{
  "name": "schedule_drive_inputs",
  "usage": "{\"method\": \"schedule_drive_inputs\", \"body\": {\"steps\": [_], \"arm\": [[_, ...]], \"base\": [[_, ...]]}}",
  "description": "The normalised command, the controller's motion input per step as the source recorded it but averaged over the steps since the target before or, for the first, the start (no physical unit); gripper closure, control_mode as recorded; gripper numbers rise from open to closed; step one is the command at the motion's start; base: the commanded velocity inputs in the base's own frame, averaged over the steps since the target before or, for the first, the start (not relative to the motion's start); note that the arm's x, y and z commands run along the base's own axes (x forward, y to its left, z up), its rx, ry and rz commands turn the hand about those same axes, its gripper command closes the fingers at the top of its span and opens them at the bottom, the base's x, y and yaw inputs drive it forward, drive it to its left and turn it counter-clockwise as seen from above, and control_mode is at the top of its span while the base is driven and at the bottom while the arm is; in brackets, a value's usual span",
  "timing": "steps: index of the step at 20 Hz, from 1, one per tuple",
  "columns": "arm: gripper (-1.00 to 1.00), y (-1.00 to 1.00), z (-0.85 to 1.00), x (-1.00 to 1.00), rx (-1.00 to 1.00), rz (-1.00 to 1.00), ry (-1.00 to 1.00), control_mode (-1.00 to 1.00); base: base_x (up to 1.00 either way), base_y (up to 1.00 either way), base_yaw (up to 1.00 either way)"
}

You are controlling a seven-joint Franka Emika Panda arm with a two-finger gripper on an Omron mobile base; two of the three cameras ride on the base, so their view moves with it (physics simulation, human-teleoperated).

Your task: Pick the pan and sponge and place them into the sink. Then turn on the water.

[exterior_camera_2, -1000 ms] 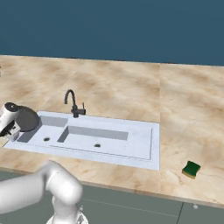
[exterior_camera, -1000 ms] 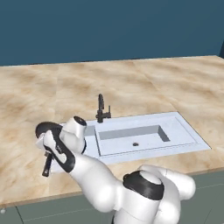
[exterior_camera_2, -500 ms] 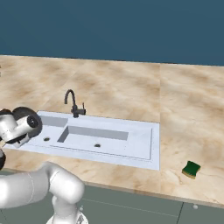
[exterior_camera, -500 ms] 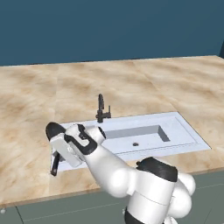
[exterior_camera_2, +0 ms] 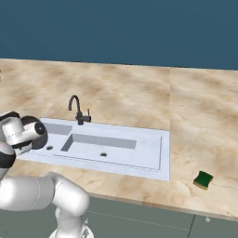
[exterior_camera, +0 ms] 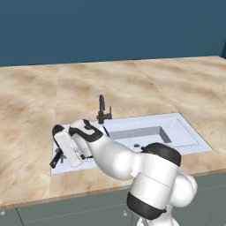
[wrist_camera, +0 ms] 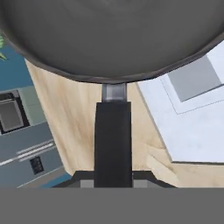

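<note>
Hand view: claw [wrist_camera: 113, 181] clamped on frying pan [wrist_camera: 109, 39] handle at frame centre, pan carried toward sink [exterior_camera_2: 153, 153] at right; sponge [exterior_camera_2: 203, 179] left on desk [exterior_camera_2: 195, 116], lower right.

The pan [wrist_camera: 109, 35] spans the view from 9 through 12 to 3 o'clock, its dark round edge curving down toward centre. Its black handle [wrist_camera: 113, 140] runs straight down to 6 o'clock. The beige counter [wrist_camera: 74, 127] lies behind. The pale sink [wrist_camera: 192, 127] sits at 3 to 4 o'clock, one grey basin visible.
</note>
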Motion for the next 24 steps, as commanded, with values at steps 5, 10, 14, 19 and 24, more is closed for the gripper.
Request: {"method": "schedule_drive_inputs", "body": {"steps": [5, 10, 14, 19, 24], "arm": [[1.00, 0.00, 0.29, 0.24, 0.00, -0.12, 0.17, -1.00], [1.00, 0.00, 0.06, 0.21, -0.11, -0.08, 0.15, -1.00], [1.00, 0.00, 0.00, 0.23, -0.18, -0.01, 0.13, -1.00], [1.00, 0.00, -0.02, 0.27, -0.07, 0.00, 0.11, -1.00], [1.00, -0.03, -0.03, 0.46, -0.01, 0.01, 0.10, -1.00]], "base": [[0.00, 0.00, 0.00], [0.00, 0.00, 0.00], [0.00, 0.00, 0.00], [0.00, 0.00, 0.00], [0.00, 0.00, 0.00]]}}
